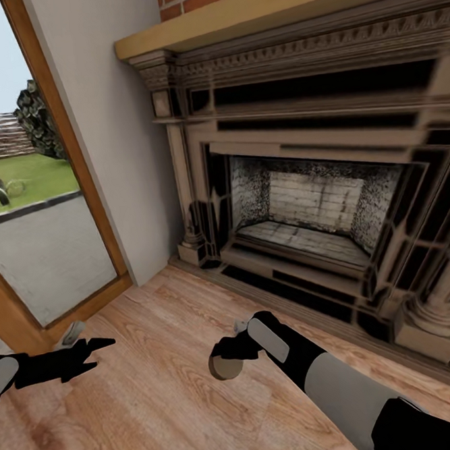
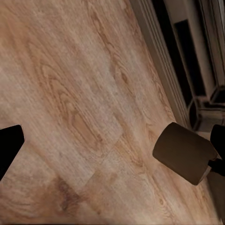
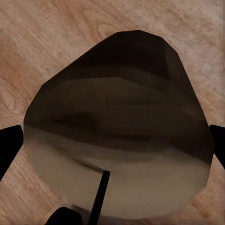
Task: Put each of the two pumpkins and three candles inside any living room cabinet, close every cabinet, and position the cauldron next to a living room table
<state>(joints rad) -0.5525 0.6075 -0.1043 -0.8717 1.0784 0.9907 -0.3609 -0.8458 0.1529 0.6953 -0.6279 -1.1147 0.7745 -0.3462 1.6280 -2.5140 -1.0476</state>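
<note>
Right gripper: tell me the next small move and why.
Probably keep the right gripper shut and turn the base away from the carved brown fireplace. It grips a short beige-tan cylinder candle above the wood plank floor, and no cabinet is visible ahead.

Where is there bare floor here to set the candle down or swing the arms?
Bare wood floor runs between the left gripper and the right gripper, which holds the candle, and on toward the glass door. It tightens to the right, where the fireplace base and column plinth jut out beside the right arm.
</note>
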